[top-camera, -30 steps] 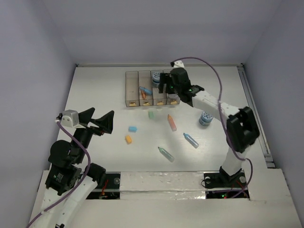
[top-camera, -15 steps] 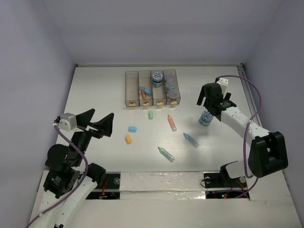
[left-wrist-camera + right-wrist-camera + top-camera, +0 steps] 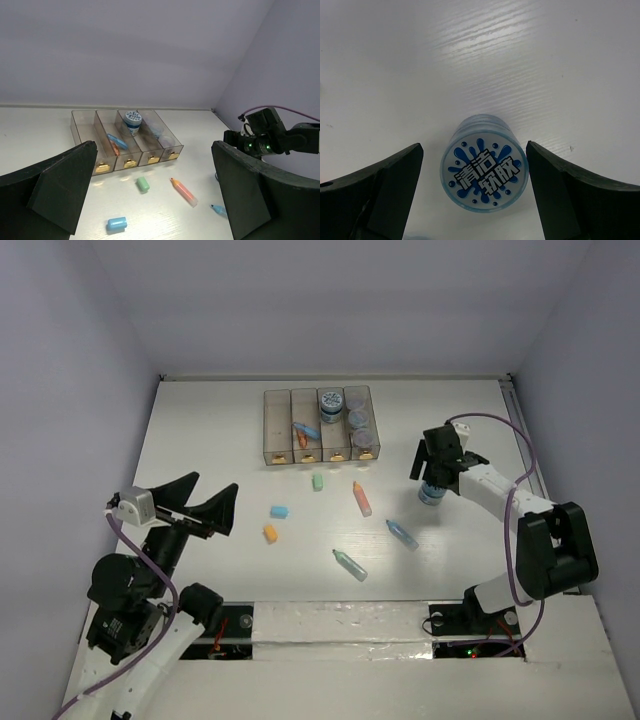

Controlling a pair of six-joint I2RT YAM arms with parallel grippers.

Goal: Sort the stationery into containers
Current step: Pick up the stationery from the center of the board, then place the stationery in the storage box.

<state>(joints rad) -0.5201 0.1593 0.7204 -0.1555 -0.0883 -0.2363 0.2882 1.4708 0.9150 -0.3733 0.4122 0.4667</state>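
Observation:
The four joined bins [image 3: 283, 426] sit at the back centre. One holds a blue and an orange marker, and the right two hold jars [image 3: 329, 400]. A loose jar with a blue splash lid [image 3: 484, 171] stands at the right [image 3: 431, 494]. My right gripper [image 3: 434, 472] hovers just above it, open, with a finger on each side and not touching [image 3: 475, 186]. Loose on the table are a green eraser [image 3: 318, 481], blue eraser [image 3: 279, 511], orange eraser [image 3: 270, 533], orange-pink marker [image 3: 361, 498], blue marker [image 3: 402, 534] and teal marker [image 3: 350, 564]. My left gripper [image 3: 196, 506] is open and empty, raised at the near left [image 3: 155, 200].
The white table [image 3: 220, 450] is walled at the back and on both sides. The left wrist view shows the bins [image 3: 85, 131], the green eraser [image 3: 143, 184], the blue eraser [image 3: 116, 223], the orange-pink marker [image 3: 184, 191] and the right arm [image 3: 265, 140].
My right gripper left the bins, swung to the right and came down over the loose jar. My left arm drifted slightly down and left.

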